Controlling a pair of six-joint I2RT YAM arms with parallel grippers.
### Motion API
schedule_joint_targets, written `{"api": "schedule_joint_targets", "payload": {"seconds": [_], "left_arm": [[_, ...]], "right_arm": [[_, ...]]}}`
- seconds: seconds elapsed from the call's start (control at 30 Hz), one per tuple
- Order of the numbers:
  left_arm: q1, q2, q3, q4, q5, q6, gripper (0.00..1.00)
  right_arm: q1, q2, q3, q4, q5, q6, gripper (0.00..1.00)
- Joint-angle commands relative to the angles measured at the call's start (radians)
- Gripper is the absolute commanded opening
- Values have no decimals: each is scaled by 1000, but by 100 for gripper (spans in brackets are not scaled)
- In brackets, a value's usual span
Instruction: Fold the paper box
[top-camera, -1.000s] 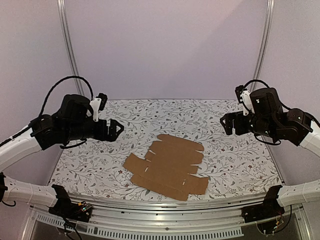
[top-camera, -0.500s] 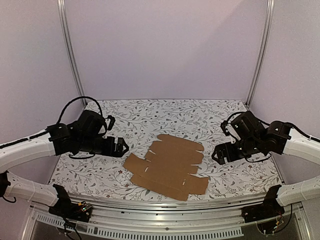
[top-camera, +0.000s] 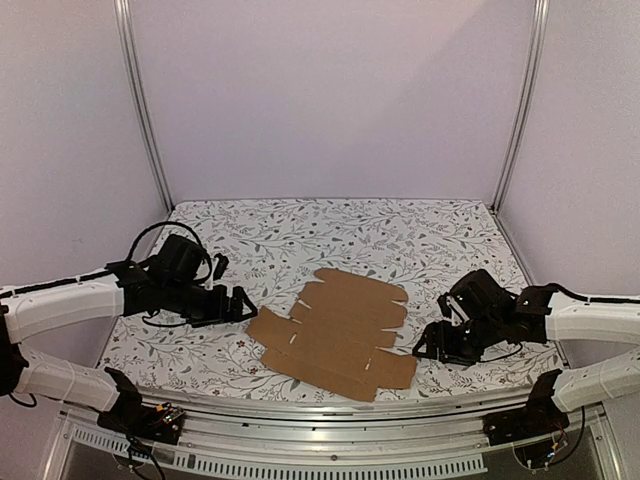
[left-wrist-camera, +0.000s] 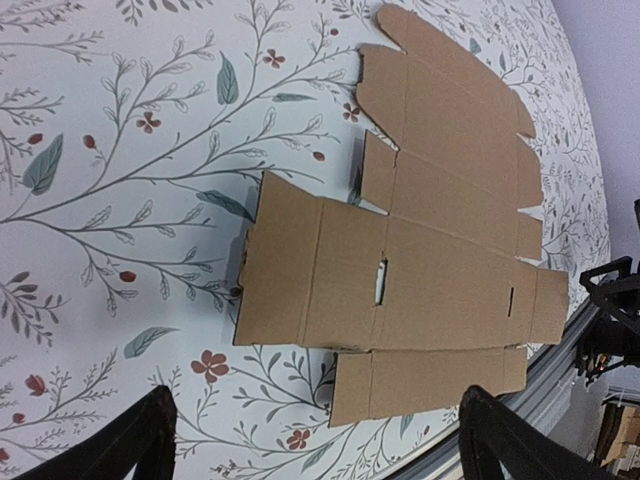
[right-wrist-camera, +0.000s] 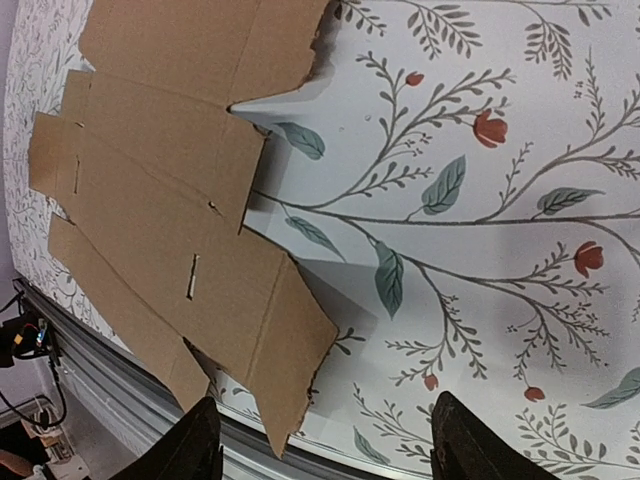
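Observation:
The paper box (top-camera: 335, 335) is a flat die-cut sheet of plain brown cardboard with flaps and slits, lying on the floral table near its front edge. My left gripper (top-camera: 241, 299) hovers low just off the sheet's left end, open and empty; in the left wrist view the paper box (left-wrist-camera: 430, 260) lies ahead of the left gripper (left-wrist-camera: 320, 452). My right gripper (top-camera: 426, 349) is low at the sheet's right corner, open. In the right wrist view a slightly raised corner flap of the paper box (right-wrist-camera: 170, 200) points in between the right gripper's (right-wrist-camera: 330, 447) spread fingers, untouched.
The table carries a white cloth (top-camera: 350, 235) printed with leaves and red flowers. A metal rail (top-camera: 330, 410) runs along the front edge, close in front of the sheet. Plain walls and two upright posts (top-camera: 140, 100) close in the sides and back.
Both arms have come down from mid-height and the right one has moved inward, so that each gripper now sits low beside an end of the sheet. The sheet has not moved.

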Motion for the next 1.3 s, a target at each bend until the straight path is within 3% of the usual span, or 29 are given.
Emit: {"api": "schedule_joint_targets", "payload": {"seconds": [0.0,0.53,0.8,1.07,1.27], "left_arm": [[28,0,-3,40,67,4,96],[47,-91,38,-47,9,34,96],[53,-125,81,-99,-33,56,97],[53,-158,150,-152,-35,94,97],[52,-161,195,-184,-35,121,97]], "right_arm": [[11,60,-26,180,-37,139,68],[39,249,6,284,-71,154,41],[38,235,43,244,-68,112,1],[39,241,206,83,-37,-51,0],[32,334,493,-215,63,-348,0]]}}
